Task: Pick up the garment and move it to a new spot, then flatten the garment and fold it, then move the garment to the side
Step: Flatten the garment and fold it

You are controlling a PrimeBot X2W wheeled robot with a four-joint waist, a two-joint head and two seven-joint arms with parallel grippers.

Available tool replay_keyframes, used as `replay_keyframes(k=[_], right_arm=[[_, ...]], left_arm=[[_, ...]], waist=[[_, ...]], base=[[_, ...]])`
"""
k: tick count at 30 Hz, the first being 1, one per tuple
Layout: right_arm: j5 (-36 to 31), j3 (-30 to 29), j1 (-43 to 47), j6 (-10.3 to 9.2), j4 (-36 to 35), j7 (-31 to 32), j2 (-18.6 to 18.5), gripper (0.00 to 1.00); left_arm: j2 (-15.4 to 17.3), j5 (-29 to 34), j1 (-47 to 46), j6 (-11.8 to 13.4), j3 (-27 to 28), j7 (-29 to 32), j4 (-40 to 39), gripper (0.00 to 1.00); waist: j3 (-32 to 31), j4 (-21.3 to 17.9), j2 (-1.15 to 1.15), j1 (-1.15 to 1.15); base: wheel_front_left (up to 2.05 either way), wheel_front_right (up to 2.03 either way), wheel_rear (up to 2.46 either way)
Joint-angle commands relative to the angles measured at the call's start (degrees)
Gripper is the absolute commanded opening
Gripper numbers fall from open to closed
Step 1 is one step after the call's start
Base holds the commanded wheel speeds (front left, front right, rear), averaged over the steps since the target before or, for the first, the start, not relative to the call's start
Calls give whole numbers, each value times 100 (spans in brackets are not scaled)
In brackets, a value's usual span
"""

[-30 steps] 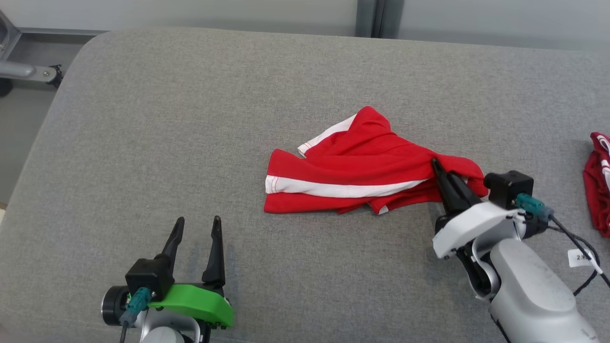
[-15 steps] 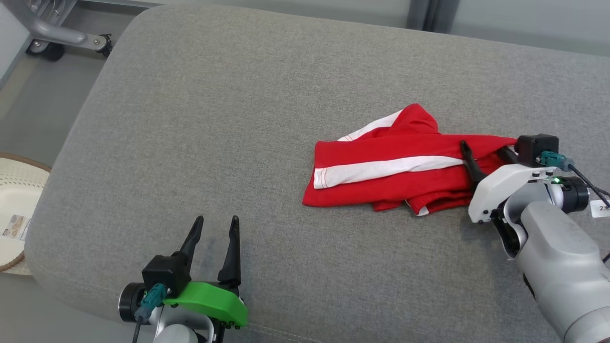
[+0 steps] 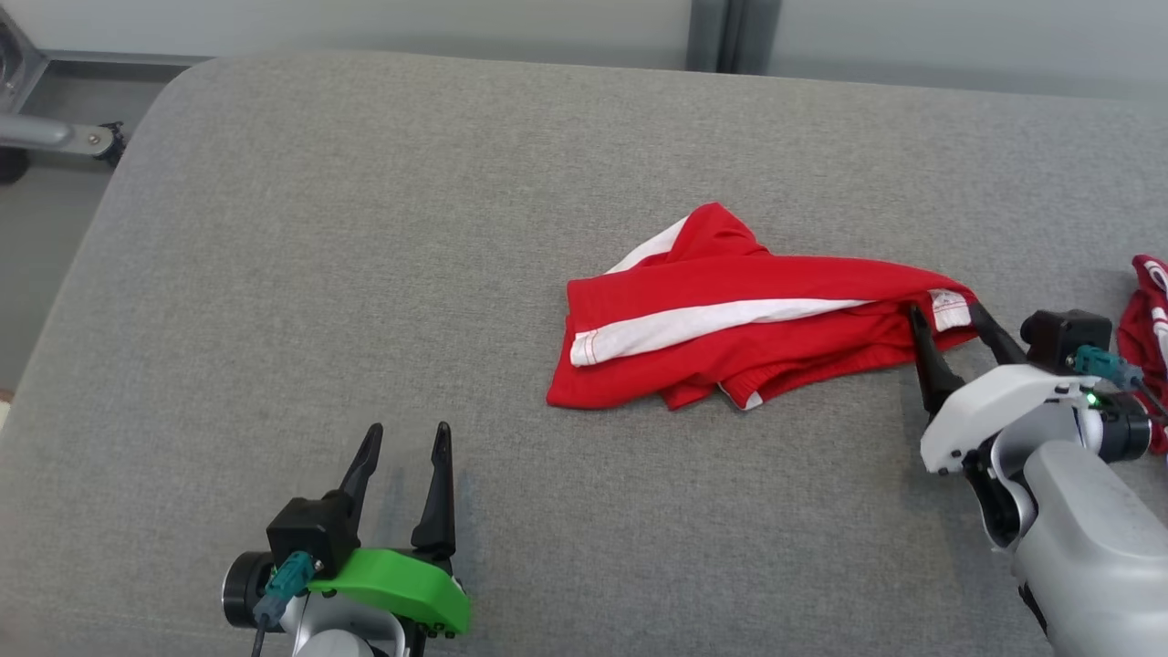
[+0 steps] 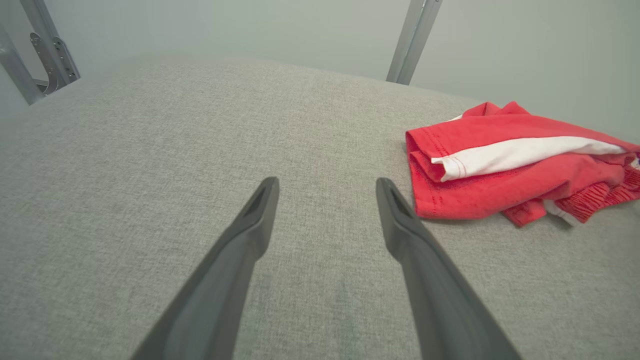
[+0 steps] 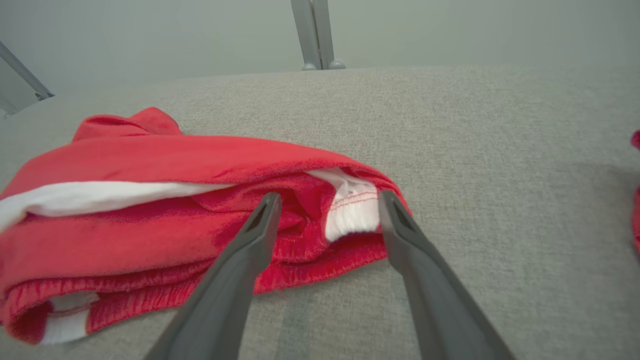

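The garment (image 3: 730, 319) is a red piece with a white stripe, lying crumpled on the grey cushioned surface (image 3: 365, 228), right of centre in the head view. My right gripper (image 3: 947, 310) is open at the garment's right end, its fingers straddling the white-edged corner (image 5: 350, 210) with nothing clamped. My left gripper (image 3: 407, 433) stands open over bare cushion at the lower left, well apart from the garment (image 4: 500, 165), which lies up and to its right in the left wrist view.
A second red and white cloth (image 3: 1145, 319) lies at the right edge of the cushion, just beyond my right wrist. A metal frame leg with a caster (image 3: 64, 137) stands off the cushion's far left corner. A grey post (image 3: 730, 36) rises behind.
My right gripper has opened and let go of the garment's right end after dragging it to the right, stretching it out. The head camera swung in between. The left arm has stayed put.
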Motion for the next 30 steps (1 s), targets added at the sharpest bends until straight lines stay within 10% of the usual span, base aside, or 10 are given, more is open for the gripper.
replay_keyframes(k=[1,26,29,30], right_arm=[[83,27,173,-8,-30,-14,6,100],[520,164,220,-7,-196,-14,184,100],[611,330,157,-5,-149,-14,251,0],[681,389,170,-5,-172,-14,284,0]], left_arm=[[15,-8,-34,-23,16,3,11,100],[14,33,-179,-135,-71,4,50,100],[15,55,-215,-136,-70,4,71,100],[15,66,-214,-140,-58,4,79,100]], waist=[[-103,-246,0,0],[317,5,0,0],[344,31,0,0],[334,29,0,0]], base=[[0,0,0],[0,0,0],[0,0,0],[0,0,0]])
